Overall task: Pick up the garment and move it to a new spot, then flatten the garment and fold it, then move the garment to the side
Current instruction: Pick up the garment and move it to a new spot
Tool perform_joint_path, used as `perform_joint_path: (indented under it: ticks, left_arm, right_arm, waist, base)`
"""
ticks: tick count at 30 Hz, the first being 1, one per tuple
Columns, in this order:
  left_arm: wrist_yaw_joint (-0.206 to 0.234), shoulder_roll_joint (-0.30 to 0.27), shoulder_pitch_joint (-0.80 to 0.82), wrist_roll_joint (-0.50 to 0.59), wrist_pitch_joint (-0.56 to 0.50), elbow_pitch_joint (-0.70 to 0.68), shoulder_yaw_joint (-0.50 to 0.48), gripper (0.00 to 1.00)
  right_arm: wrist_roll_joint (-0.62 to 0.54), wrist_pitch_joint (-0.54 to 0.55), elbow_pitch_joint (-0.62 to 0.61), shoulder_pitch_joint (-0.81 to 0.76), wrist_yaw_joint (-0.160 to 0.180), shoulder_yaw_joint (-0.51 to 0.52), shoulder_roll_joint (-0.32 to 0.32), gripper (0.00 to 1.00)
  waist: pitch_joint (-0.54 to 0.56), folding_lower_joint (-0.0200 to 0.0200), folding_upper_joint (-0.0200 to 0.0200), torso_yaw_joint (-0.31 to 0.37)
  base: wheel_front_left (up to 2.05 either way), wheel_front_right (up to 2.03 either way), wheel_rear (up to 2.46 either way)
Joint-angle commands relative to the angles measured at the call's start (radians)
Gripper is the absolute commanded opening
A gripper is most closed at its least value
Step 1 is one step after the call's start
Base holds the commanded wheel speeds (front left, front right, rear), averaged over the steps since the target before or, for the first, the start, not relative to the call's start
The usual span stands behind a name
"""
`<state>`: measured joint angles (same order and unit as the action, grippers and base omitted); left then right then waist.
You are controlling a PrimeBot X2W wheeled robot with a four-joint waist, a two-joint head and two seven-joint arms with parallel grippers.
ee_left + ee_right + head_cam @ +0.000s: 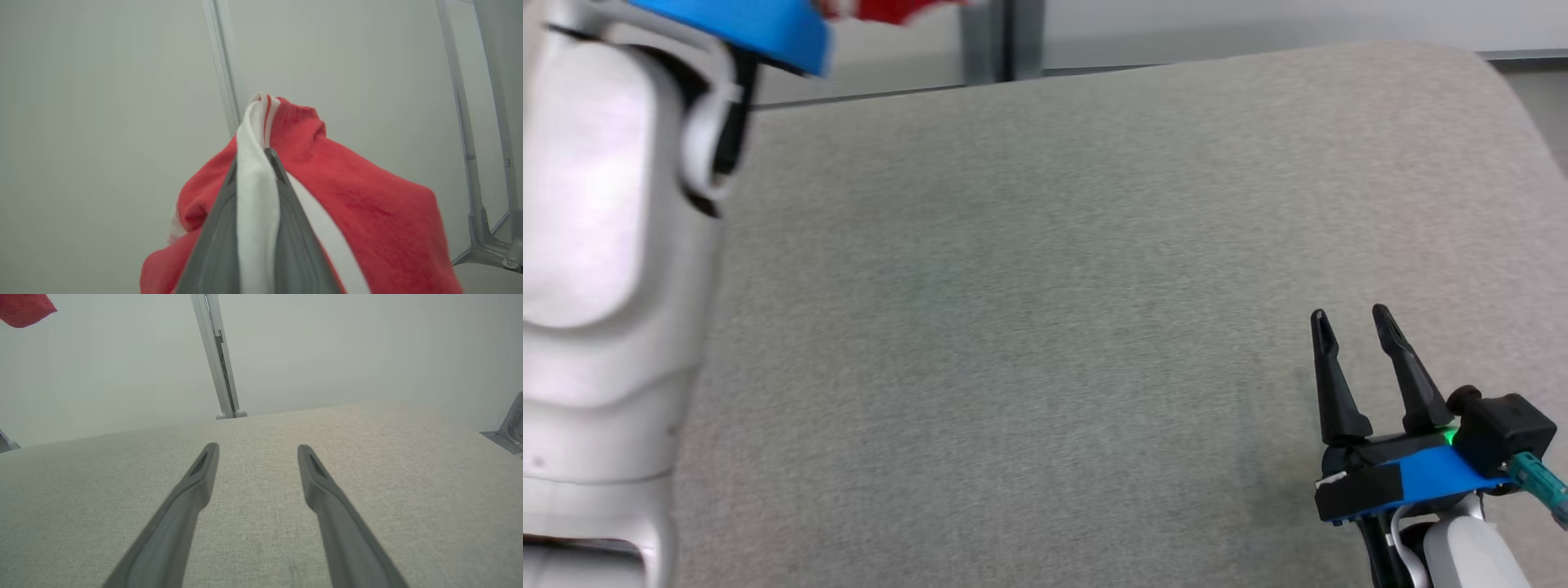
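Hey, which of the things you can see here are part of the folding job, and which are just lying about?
Part of the job:
red fleecy garment with white trim, pinched in the left gripper
open right gripper
beige woven fabric surface to lay it on

Just about:
grey metal upright post
pale plain wall

The garment (351, 212) sits between the left fingers (294, 228), above the surface's (1045, 286) far left; the right fingers (1331, 384) are over its near right.
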<state>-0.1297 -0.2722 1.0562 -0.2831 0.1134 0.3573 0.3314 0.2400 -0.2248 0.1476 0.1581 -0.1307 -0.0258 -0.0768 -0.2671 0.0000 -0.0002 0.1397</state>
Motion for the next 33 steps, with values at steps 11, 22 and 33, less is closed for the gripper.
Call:
perform_joint_path:
  ticks: [11,22,33]
  left_arm:
    - [0.015,0.106,-0.253,-0.052,-0.051,-0.068,0.196,0.0]
    - [0.019,0.152,-0.582,-0.122,0.021,0.143,0.278,0.0]
    - [0.04,0.192,-0.588,-0.127,0.132,0.183,0.286,1.0]
  right_arm:
    - [0.019,-0.034,0.041,-0.019,0.0,-0.008,0.014,1.0]
    - [0.021,-0.039,0.061,-0.011,0.0,-0.018,0.018,1.0]
    - [0.018,-0.04,0.081,-0.046,0.0,-0.023,0.011,1.0]
  waist:
    - [0.051,0.0,0.0002,0.104]
    - [0.066,0.0,0.0002,0.085]
    - [0.131,0.0,0.0002,0.037]
  base:
    - [0.0,0.0,0.0]
    - [0.0,0.0,0.0]
    - [0.0,0.0,0.0]
